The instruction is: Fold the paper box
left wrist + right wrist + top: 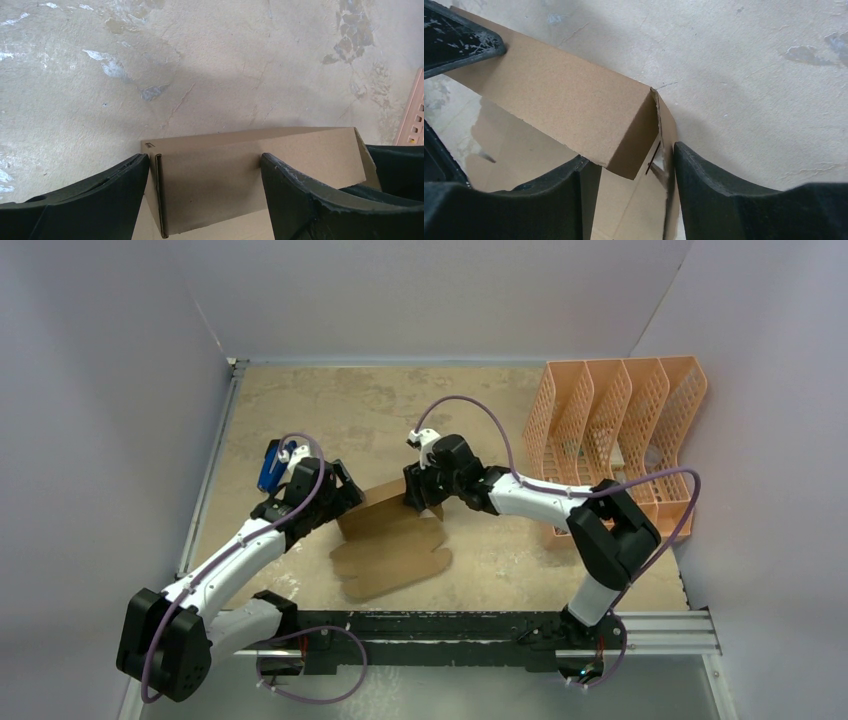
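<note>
The paper box is brown cardboard, partly folded, lying mid-table with its rounded-tab flaps flat toward the near side and its back wall raised. My left gripper is open at the wall's left end. In the left wrist view its fingers straddle the wall and the folded end flap. My right gripper is open at the wall's right end. In the right wrist view its jaws straddle the corner of the box, with one finger against the outside of the upright side flap.
A peach-orange perforated file organizer stands at the back right, close behind the right arm; its edge shows in the left wrist view. White walls enclose the table on three sides. A black rail runs along the near edge.
</note>
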